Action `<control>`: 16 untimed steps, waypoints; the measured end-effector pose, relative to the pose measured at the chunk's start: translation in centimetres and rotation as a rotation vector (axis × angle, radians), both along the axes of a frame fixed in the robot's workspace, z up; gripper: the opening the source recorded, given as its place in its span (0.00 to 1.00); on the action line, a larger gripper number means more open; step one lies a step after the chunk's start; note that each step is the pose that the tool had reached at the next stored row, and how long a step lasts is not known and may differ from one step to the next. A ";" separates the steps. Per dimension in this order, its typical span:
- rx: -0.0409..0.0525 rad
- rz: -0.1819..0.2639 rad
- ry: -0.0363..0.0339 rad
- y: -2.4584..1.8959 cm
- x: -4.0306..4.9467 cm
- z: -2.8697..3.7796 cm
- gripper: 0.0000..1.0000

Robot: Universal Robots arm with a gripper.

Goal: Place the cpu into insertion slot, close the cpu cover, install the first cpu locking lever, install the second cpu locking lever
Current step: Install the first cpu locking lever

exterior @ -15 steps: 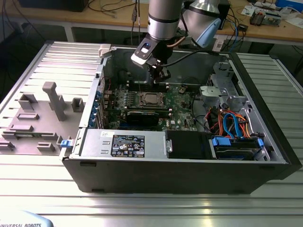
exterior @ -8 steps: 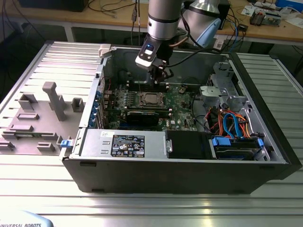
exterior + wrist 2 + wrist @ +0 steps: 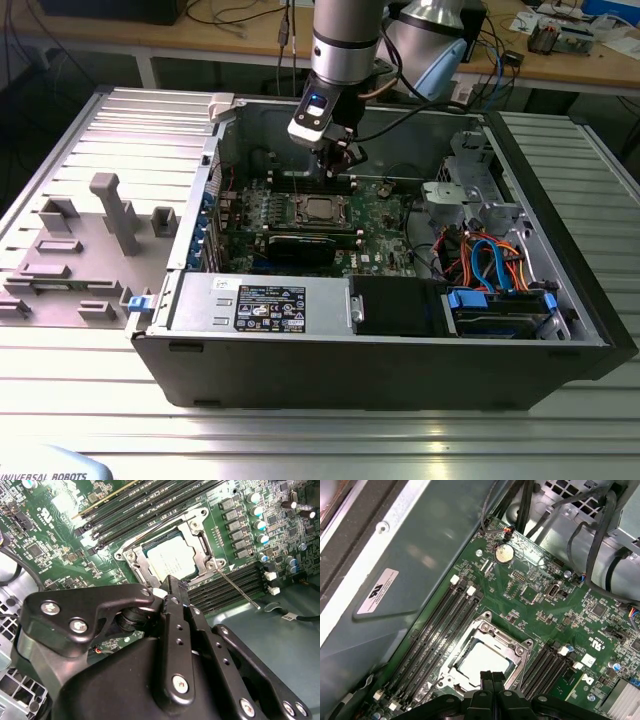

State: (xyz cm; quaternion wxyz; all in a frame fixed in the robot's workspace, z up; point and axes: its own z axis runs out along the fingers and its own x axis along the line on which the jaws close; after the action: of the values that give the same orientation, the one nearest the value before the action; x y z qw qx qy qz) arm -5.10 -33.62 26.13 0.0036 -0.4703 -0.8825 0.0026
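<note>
End effector [image 3: 492,678]: clenched, empty, just above the socket's edge; seemingly a pushing tip.
Cpu [image 3: 171,560]: seated in insertion slot [image 3: 487,621], centre of board [image 3: 540,625].
Cpu cover [image 3: 201,544]: lowered over it.
Lever [image 3: 239,589]: angled out, seemingly unlatched.

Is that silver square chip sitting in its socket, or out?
In. The silver-grey square cpu lies flat inside the metal-rimmed insertion slot.

Open black metal computer case [image 3: 350,370] rests on slatted metal table [image 3: 300,440]. Green circuit board [image 3: 385,215] lies on its floor. Silver-rimmed square insertion slot [image 3: 131,556] sits mid-board; flat silver-grey cpu [image 3: 172,560] lies in it, thin silver frame cpu cover [image 3: 200,537] down over it. Long black memory slots [image 3: 150,500] flank it. Black gripper [image 3: 491,676] hangs above its edge.
</note>
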 end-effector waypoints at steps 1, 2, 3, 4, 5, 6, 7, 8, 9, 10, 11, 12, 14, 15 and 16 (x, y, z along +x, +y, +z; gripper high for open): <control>0.0000 0.000 0.0000 0.00 0.00 0.00 0.11; 0.0000 0.000 0.0000 0.00 0.00 0.00 0.11; 0.0000 0.000 0.0000 0.00 0.00 0.00 0.11; 0.0001 0.000 0.0000 0.00 0.00 0.00 0.11; 0.0001 0.000 0.0000 0.00 0.00 0.00 0.11; 0.0000 0.000 0.0000 0.00 0.00 0.00 0.11; 0.0000 0.001 0.0000 0.00 0.00 0.00 0.11; 0.0000 0.003 0.0000 0.00 0.00 0.00 0.11; 0.0000 0.006 0.0000 0.00 0.00 0.00 0.11; 0.0000 0.009 0.0000 0.00 0.00 0.00 0.11; 0.0000 0.015 0.0000 0.00 0.00 0.00 0.11; 0.0000 0.019 0.0000 0.00 0.00 0.00 0.11; 0.0000 0.027 0.0000 0.00 0.00 0.00 0.11; 0.0000 0.034 0.0000 0.00 0.00 0.00 0.11; 0.0000 0.041 0.0000 0.00 0.00 0.00 0.11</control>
State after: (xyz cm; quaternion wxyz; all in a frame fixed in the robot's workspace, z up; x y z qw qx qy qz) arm -5.10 -33.62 26.13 0.0036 -0.4521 -0.8920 0.0027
